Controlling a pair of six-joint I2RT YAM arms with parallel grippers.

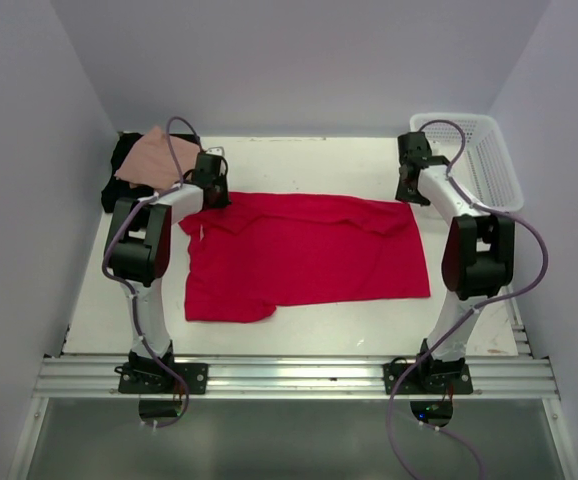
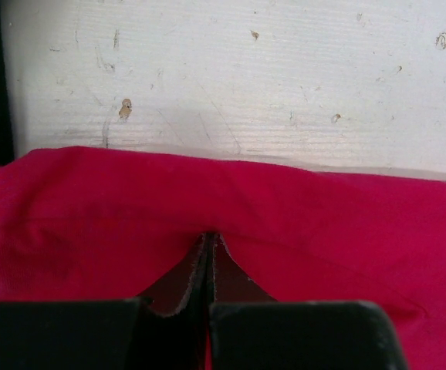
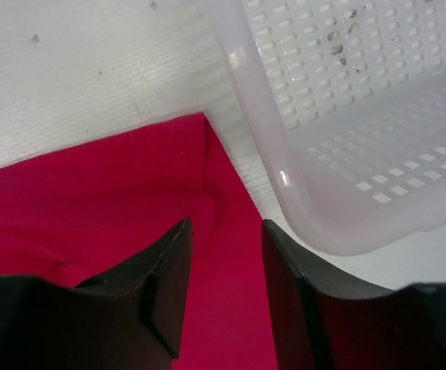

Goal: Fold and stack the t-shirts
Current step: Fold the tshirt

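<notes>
Left fingers [image 2: 178, 289] tight on red t-shirt [image 2: 285, 216]

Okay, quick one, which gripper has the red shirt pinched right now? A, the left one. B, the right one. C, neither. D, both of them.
A: the left gripper is shut on a puckered fold of the red t-shirt, while the right gripper stands open above the shirt's corner with nothing between its fingers.
</notes>
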